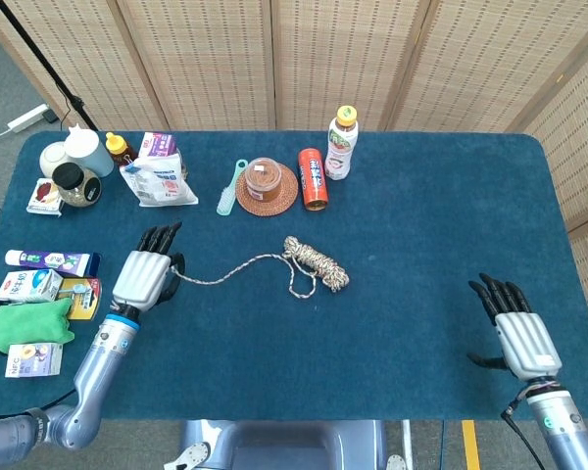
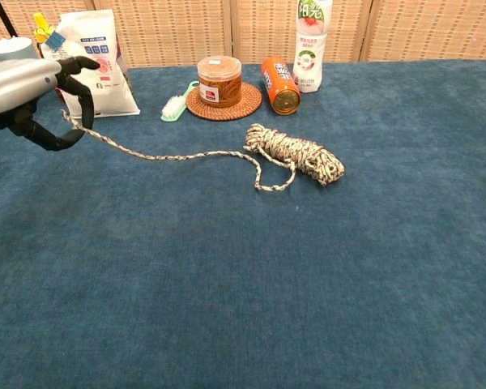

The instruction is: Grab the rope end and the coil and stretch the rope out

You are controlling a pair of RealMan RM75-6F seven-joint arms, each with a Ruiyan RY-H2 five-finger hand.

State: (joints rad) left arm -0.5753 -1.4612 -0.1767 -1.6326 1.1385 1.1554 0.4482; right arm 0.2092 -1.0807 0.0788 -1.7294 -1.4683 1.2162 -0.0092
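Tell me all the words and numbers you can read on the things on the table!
None can be read for sure.
White bag: print blurred.
Bottle: large characters at the top edge, cut off and unclear.
Orange can: lettering too small.
Jar: red label, too small.
Boxes and tube at the left edge: too small.

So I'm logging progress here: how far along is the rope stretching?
Rope end is gripped by the left robot hand, lifted off the table. The coil lies ungrabbed; the right robot hand hovers open, far away. Left: grab coil, pull apart.
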